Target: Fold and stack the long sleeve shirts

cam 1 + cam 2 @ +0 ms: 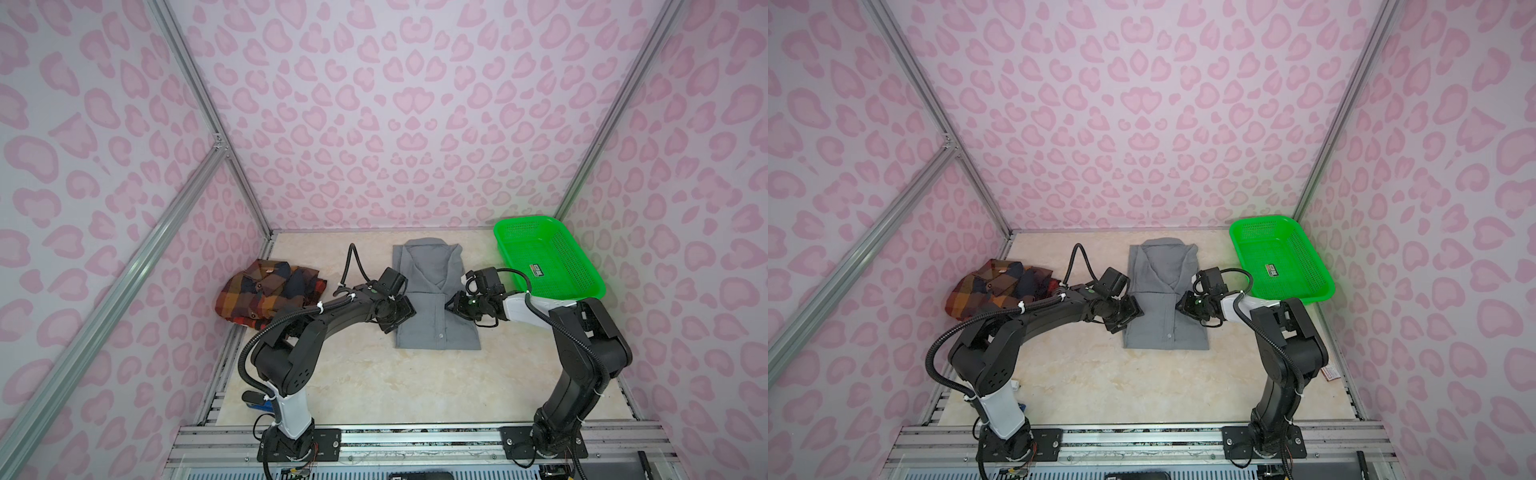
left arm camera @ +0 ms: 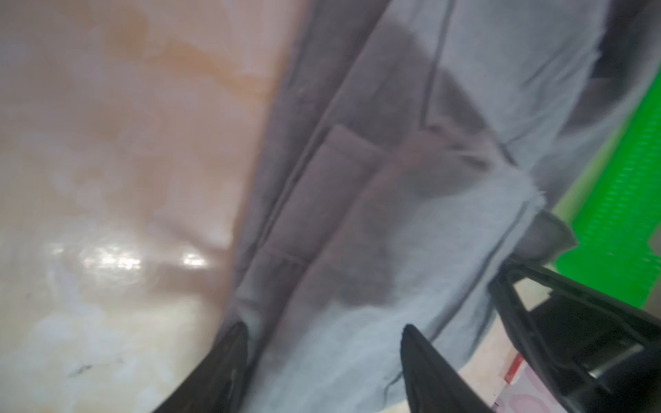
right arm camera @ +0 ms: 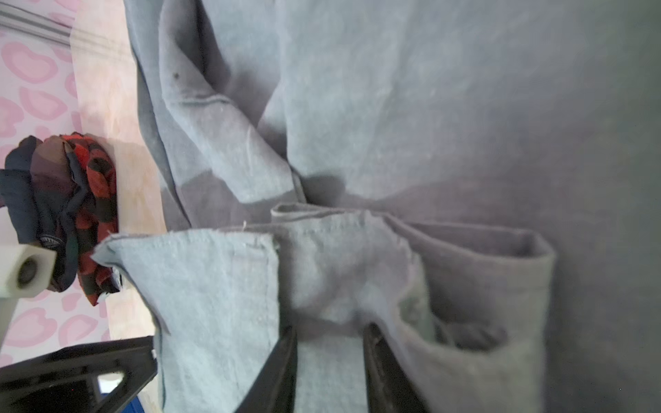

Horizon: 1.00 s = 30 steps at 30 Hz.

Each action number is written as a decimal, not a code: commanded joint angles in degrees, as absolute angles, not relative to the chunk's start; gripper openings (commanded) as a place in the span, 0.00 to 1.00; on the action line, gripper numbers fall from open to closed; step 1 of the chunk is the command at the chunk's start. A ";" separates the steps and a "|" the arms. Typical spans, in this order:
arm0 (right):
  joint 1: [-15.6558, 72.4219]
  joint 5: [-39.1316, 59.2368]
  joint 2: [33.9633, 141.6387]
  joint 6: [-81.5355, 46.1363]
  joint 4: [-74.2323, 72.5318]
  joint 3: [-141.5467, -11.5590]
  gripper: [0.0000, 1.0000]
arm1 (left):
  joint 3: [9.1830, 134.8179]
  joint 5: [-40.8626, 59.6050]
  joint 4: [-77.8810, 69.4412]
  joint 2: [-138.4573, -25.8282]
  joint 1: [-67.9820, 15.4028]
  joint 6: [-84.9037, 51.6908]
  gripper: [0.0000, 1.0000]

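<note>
A plain gray long sleeve shirt [image 1: 436,291] [image 1: 1167,291] lies folded, collar away from me, in the middle of the table in both top views. The plaid one [image 1: 270,291] [image 1: 1000,286] lies folded at the left wall and also shows in the right wrist view as a plaid bundle [image 3: 78,200]. My left gripper [image 1: 397,323] [image 1: 1121,322] [image 2: 325,327] stands open at the gray shirt's left edge, cloth [image 2: 393,214] lying between its wide-apart fingers. My right gripper [image 1: 449,305] [image 1: 1180,305] [image 3: 329,328] is at the right edge, its jaws narrow with a fold of gray cloth [image 3: 393,107] between them.
A green mesh basket [image 1: 523,220] [image 1: 1262,220] [image 2: 626,178] stands at the back right, close behind the right arm. Pink patterned walls close in the marble table [image 1: 374,382] on three sides. An aluminium rail runs along the front edge.
</note>
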<state>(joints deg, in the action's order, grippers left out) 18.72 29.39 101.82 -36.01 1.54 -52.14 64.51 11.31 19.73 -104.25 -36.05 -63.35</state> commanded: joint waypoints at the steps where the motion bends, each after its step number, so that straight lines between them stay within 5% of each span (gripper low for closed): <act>1: 20.47 28.35 101.53 -35.64 2.28 -50.74 0.33 | 60.57 11.05 17.22 -104.71 -36.03 -64.86 0.70; 15: 31.88 25.69 92.01 -39.08 3.43 -38.90 0.33 | 36.73 8.14 16.17 -88.60 -41.38 -70.56 0.70; 23: 32.61 19.51 75.68 -35.49 16.73 -41.46 0.54 | 35.61 0.05 22.15 -74.65 -41.70 -65.71 0.73; 30: 29.71 13.56 64.85 -36.21 28.95 -40.01 0.67 | 32.31 3.62 16.24 -71.02 -41.68 -61.92 0.76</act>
